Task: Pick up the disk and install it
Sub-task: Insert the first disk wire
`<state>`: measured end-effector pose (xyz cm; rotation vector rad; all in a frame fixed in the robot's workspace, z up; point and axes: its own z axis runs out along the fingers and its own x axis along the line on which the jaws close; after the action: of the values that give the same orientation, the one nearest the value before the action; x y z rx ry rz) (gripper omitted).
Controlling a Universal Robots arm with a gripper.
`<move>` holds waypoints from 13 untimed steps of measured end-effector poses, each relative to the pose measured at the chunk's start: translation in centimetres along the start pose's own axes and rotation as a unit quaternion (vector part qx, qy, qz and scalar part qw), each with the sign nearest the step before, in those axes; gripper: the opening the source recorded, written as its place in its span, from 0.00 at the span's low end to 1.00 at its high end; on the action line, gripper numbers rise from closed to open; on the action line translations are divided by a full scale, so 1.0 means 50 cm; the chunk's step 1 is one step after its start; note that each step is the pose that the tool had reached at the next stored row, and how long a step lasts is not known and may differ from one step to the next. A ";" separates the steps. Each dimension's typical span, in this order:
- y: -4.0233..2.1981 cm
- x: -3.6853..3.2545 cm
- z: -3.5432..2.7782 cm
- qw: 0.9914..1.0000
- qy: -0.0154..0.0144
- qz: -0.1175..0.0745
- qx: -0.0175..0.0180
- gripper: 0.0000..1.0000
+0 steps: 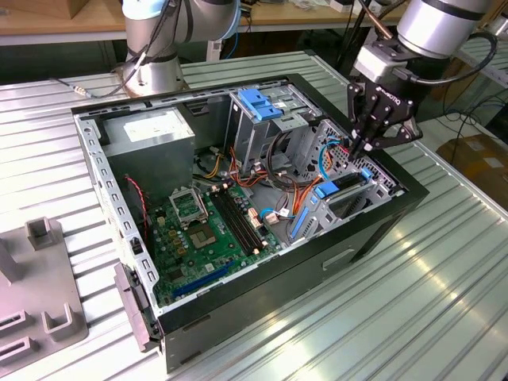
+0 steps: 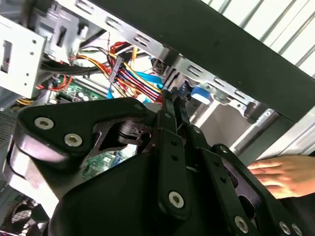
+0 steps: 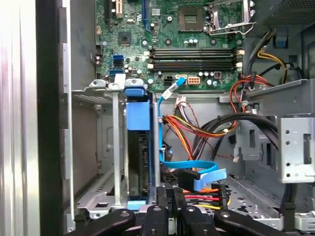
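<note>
Black gripper (image 1: pixel 367 148) hangs inside the open computer case (image 1: pixel 381 218) in the exterior view, fingers nearly closed, most likely on something thin. First wrist view: the disk (image 3: pixel 138 147) stands seated edgewise in its bay, just beside the fingertips (image 3: pixel 170 194).

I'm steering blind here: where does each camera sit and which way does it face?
Exterior view: off the arm, above, facing the open computer case; arm and tool show.
First wrist view: on the arm, facing into the case at the disk; tool.
Second wrist view: behind the tool, facing the cables; a hand.
All share the tool.
</note>
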<state>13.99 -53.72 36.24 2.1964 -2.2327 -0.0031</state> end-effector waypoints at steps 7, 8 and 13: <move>0.005 0.009 0.001 1.000 0.000 -0.024 0.000 0.16; 0.006 0.011 0.002 1.000 0.000 -0.024 0.000 0.16; 0.011 0.014 0.008 1.000 0.000 -0.018 0.000 0.16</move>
<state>13.42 -54.41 35.85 2.2355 -2.1935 -0.0027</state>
